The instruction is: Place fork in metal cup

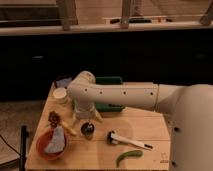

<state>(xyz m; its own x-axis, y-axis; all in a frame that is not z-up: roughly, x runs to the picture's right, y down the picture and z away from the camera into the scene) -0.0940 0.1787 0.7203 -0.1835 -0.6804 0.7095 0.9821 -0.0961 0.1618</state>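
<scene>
The metal cup (88,131) is a small shiny cylinder with a dark inside, standing on the wooden table (150,125) left of centre. My gripper (87,120) hangs straight down from the thick white arm (120,95), directly over the cup and well above its rim. The fork does not show as a separate thing. It is hidden by the gripper or too thin to make out.
An orange bowl (44,148) holding a grey cloth stands at the front left. A white-handled, black-headed tool (129,142) and a green pepper (129,156) lie at the front right. A small white cup (61,95) and a green tray (111,106) are at the back. A dark reddish item (54,118) lies left of the gripper.
</scene>
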